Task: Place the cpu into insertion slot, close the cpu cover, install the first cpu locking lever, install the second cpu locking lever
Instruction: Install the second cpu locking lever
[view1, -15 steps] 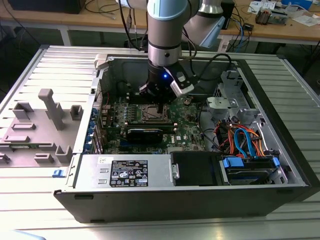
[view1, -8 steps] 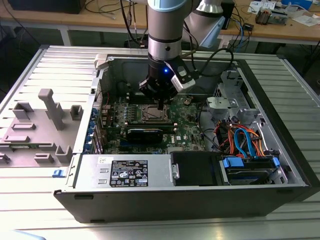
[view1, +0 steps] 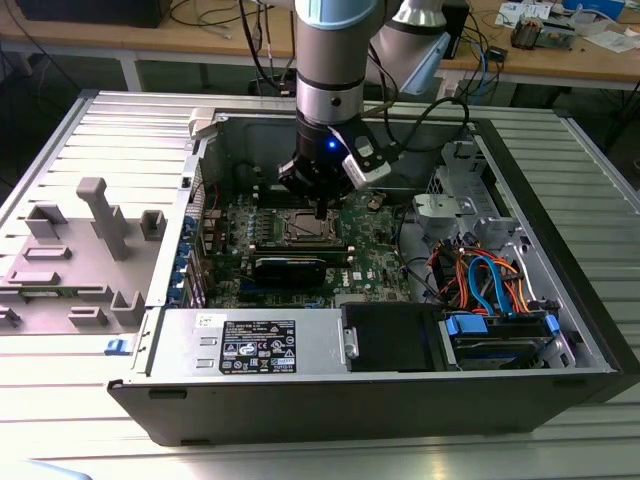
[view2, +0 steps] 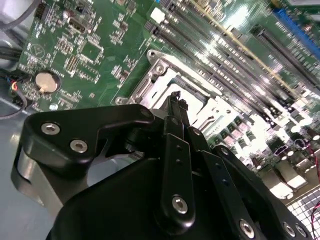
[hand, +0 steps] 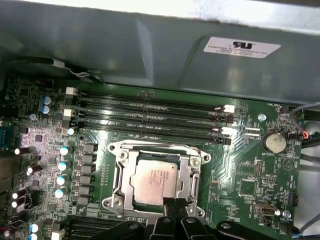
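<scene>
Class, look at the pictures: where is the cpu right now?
In the first wrist view the cpu sits in the insertion slot, framed by the cpu cover, with the gripper at its near edge.

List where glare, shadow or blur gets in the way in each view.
Second wrist view: strong glare washes out the memory slots, and the gripper looms dark and close, hiding part of the insertion slot. First wrist view: even light, the cpu reads clearly, with slight glare on the case wall. Exterior view: the arm shades the insertion slot.
</scene>
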